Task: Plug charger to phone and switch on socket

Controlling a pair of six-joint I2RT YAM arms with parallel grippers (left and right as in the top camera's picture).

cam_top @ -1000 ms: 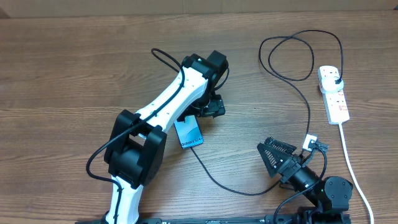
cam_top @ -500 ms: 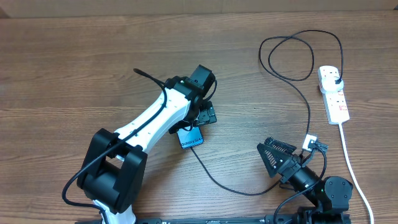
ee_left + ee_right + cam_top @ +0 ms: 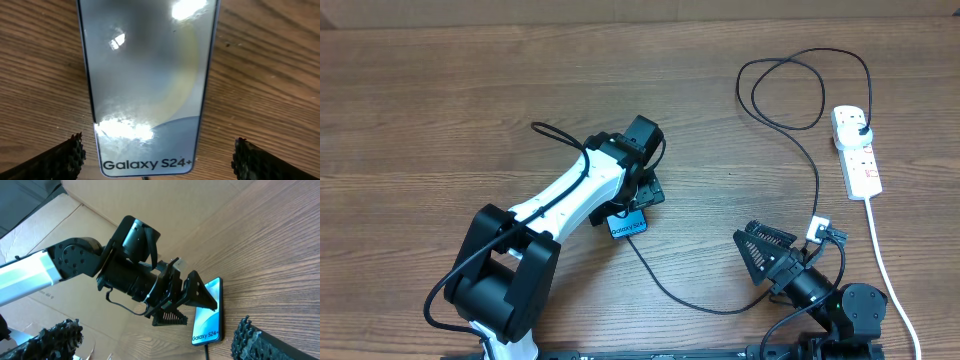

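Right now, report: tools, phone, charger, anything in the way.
Left tool open, straddling phone, no grip. Right tool open, empty. Charger runs from socket to phone's Galaxy end. Its slack lies between right tool and socket.

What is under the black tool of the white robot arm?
The flat rectangular smartphone with the light-blue screen lies on the brown wooden table beneath the left tool. From overhead, the tool covers its far end.
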